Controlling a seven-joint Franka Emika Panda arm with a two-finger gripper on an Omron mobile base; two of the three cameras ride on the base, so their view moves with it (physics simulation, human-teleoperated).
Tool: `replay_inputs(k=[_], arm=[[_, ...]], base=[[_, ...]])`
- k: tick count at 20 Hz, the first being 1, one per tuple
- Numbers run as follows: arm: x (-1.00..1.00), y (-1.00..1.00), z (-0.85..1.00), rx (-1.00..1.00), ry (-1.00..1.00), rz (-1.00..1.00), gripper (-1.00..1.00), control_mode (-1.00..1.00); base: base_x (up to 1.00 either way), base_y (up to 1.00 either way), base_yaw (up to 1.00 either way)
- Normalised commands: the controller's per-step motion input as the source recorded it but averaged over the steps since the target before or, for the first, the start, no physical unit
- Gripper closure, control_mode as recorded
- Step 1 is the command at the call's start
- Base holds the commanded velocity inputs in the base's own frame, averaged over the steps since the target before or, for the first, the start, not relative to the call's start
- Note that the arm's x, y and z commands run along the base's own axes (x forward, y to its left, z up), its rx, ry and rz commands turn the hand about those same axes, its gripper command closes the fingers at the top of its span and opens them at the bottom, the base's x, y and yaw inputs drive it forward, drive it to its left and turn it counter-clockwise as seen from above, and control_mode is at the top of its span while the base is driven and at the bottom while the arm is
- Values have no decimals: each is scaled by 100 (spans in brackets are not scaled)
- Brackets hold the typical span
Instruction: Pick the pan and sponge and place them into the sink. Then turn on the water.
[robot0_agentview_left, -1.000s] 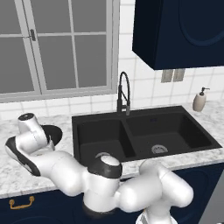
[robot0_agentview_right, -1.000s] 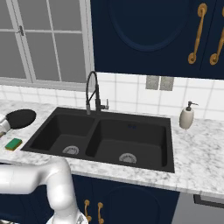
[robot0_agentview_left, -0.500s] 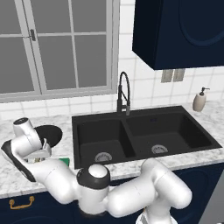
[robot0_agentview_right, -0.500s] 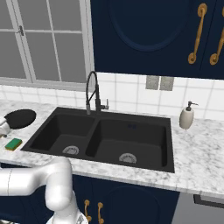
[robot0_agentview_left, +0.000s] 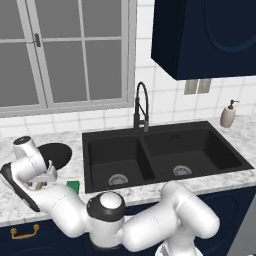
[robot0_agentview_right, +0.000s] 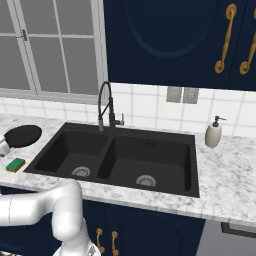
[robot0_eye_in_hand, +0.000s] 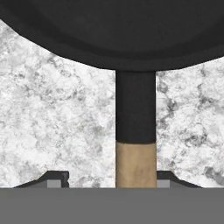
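The black pan (robot0_agentview_left: 56, 152) lies on the marble counter left of the sink (robot0_agentview_left: 165, 150), and its dish runs across the top of the hand view (robot0_eye_in_hand: 113, 30). Its handle (robot0_eye_in_hand: 135, 164), black then light-brown wood, runs down between my two fingertips (robot0_eye_in_hand: 56, 179). My gripper (robot0_eye_in_hand: 110, 179) is open and straddles the handle with a gap of counter on the left side only. From the left base view the gripper (robot0_agentview_left: 42, 180) sits low at the pan's near side. The green sponge (robot0_agentview_left: 73, 186) lies next to the sink's front left corner, also seen as the sponge (robot0_agentview_right: 16, 164) below the pan (robot0_agentview_right: 22, 135).
The black arched faucet (robot0_agentview_left: 142, 106) stands behind the sink's divider. A beige soap dispenser (robot0_agentview_left: 228, 115) is on the counter at the far right. Window panes rise behind the pan. My white arm reaches across the counter's front edge.
The arm's elbow has swung left and lower along the counter front. The hand has settled down at the pan's near side. Pan and sponge have not moved.
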Motion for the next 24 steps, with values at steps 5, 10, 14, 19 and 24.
replay_inputs(k=[5,10,14,19,24], arm=[[-23,-28,-54,0,-14,-6,100,-100],[-30,-32,-8,0,-13,-6,100,-100],[-16,-38,28,0,-14,-8,100,-100],[0,-8,80,0,-30,-1,100,-100],[0,-15,99,0,-18,-1,100,-100]], base=[[0,0,0],[0,0,0],[0,0,0],[0,0,0],[0,0,0]])
